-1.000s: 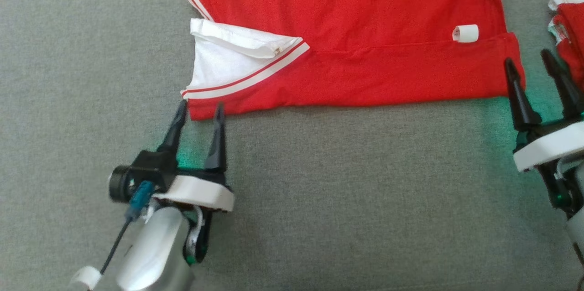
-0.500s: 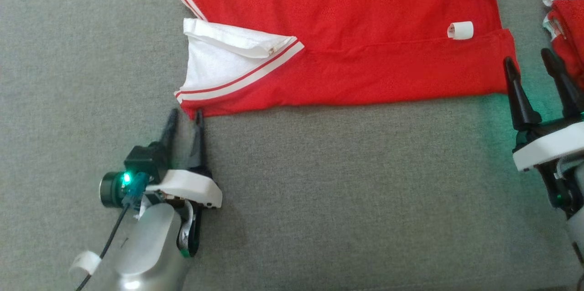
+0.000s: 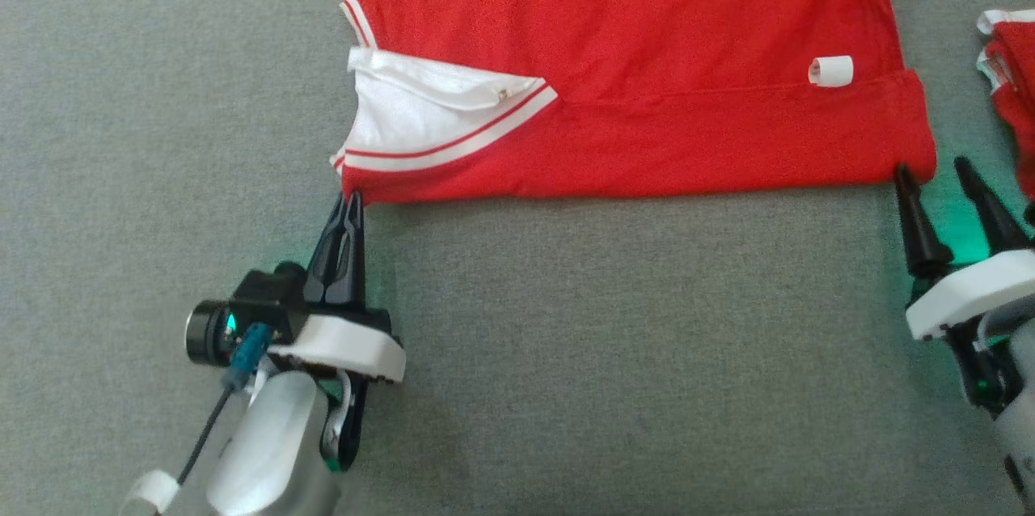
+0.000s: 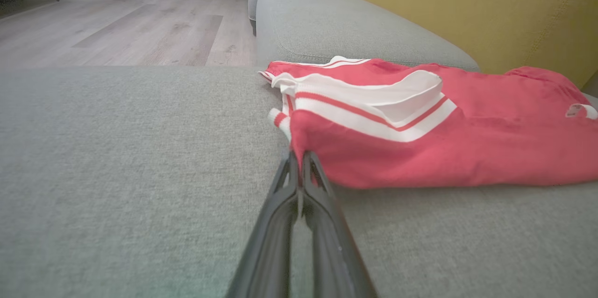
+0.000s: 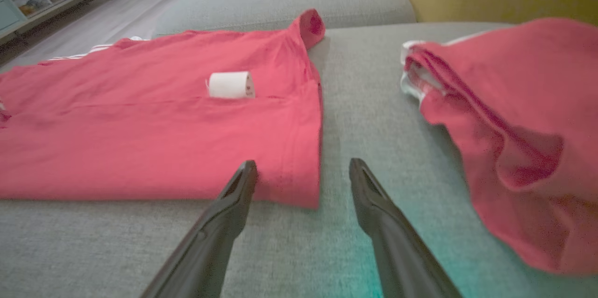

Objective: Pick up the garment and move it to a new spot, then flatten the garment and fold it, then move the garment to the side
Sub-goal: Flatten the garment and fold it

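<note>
The red garment (image 3: 647, 55) with white striped trim lies flat on the grey couch seat (image 3: 566, 354); a white sleeve is folded in at its left end. My left gripper (image 3: 349, 199) is shut, and its tips pinch the garment's near left corner (image 4: 310, 148). My right gripper (image 3: 931, 170) stands open at the near right corner. In the right wrist view, one finger (image 5: 243, 181) is over the red hem and the other rests beside it on the couch. A small white label roll (image 3: 831, 71) sits on the fabric.
A second red garment (image 3: 1011, 87) lies bunched just right of my right gripper (image 5: 302, 163). A yellow backrest (image 4: 467, 3) stands behind the seat. Wooden floor (image 4: 117, 22) lies beyond the seat's left end.
My left gripper's fingers have closed together at the garment's near left corner. My right gripper has drawn back toward me to the near right corner. The head camera has shifted slightly.
</note>
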You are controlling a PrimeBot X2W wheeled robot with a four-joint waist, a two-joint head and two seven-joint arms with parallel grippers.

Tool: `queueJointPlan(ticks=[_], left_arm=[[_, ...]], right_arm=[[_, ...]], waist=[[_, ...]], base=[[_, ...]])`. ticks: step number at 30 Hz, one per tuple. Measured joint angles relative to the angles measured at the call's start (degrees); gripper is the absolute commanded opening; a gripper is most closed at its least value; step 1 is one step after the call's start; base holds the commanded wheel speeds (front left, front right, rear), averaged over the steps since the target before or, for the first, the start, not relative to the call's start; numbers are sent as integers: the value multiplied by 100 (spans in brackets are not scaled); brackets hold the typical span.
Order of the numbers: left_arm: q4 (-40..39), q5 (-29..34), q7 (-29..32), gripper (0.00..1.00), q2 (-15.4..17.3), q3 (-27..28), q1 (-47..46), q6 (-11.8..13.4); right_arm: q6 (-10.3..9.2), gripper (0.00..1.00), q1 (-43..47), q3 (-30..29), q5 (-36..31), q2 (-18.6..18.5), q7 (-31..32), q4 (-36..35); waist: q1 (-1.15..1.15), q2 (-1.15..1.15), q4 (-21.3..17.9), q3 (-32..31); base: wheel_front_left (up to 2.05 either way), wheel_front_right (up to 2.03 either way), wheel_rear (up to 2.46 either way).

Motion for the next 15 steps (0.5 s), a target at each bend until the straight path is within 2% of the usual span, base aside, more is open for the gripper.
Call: queueJointPlan(ticks=[2, 3, 5, 6, 7, 11, 15], left_arm=[[-55, 24, 0, 0, 2, 4, 68, 0], [-111, 47, 0, 0, 3, 5, 122, 0], [-196, 87, 0, 0, 3, 13, 177, 0], [-226, 90, 0, 0, 5, 18, 188, 0], [-253, 90, 0, 0, 5, 22, 196, 0], [-347, 158, 0, 0, 7, 31, 225, -1], [-563, 189, 0, 0, 12, 49, 454, -44]], right_arm=[[0, 100, -10, 51, 82, 23, 45, 98], [0, 93, -25, 99, 158, 46, 67, 191], [0, 36, -71, 196, 330, 80, 238, 353], [0, 15, -103, 261, 401, 81, 299, 410], [0, 0, -155, 303, 450, 78, 310, 456], [0, 0, -312, 506, 616, 22, 347, 526], [0, 0, -255, 744, 743, -211, 346, 456]], waist=[[0, 0, 17, -7], [0, 0, 34, -12], [0, 0, 65, -21], [0, 0, 79, -26], [0, 0, 91, -31], [0, 0, 133, -98], [0, 0, 147, -220]], base=[[0, 0, 0], [0, 0, 0], [0, 0, 0], [0, 0, 0], [0, 0, 0], [0, 0, 0], [0, 0, 0]])
